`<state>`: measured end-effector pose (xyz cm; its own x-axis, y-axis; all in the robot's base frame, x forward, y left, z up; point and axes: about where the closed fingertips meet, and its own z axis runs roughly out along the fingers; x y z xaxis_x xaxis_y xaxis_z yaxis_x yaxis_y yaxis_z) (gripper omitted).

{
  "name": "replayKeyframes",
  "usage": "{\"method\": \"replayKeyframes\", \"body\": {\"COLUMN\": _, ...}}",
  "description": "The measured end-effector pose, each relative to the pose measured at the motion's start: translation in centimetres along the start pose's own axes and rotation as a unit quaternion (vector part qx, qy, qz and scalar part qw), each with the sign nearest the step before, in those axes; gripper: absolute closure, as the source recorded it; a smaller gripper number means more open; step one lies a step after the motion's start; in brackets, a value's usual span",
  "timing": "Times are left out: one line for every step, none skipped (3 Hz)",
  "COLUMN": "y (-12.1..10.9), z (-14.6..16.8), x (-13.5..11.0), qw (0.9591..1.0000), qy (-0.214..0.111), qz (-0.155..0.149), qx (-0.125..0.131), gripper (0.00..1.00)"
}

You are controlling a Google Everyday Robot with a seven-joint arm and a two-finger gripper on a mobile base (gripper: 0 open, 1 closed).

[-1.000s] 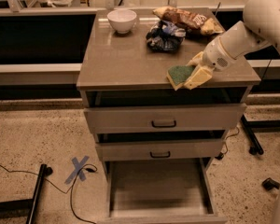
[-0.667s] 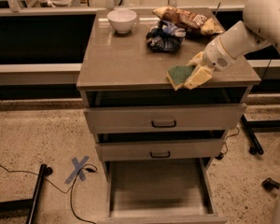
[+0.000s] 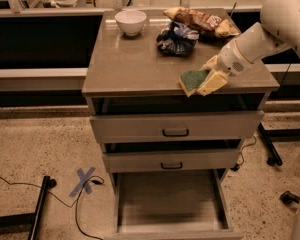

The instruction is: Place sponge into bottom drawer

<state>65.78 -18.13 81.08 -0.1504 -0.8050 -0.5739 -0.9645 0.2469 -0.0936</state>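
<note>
Tool (image 3: 204,78) grips sponge (image 3: 191,78) – at cab. top (image 3: 135,64) edge.

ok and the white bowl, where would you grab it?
Pinch the rim of the white bowl from straight above, probably at its near side: it stands upright, mouth up, with open countertop in front and the snack bags off to one side. The gripper is at the sponge by the front edge.
</note>
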Motion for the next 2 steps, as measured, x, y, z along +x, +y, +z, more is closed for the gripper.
{"method": "replayKeyframes", "body": {"y": 0.00, "z": 0.00, "x": 0.00, "qw": 1.0000, "qy": 0.000, "qz": 0.000, "qx": 0.000, "gripper": 0.35}}
{"method": "replayKeyframes", "body": {"y": 0.00, "z": 0.00, "x": 0.00, "qw": 1.0000, "qy": 0.000, "qz": 0.000, "qx": 0.000, "gripper": 0.11}}
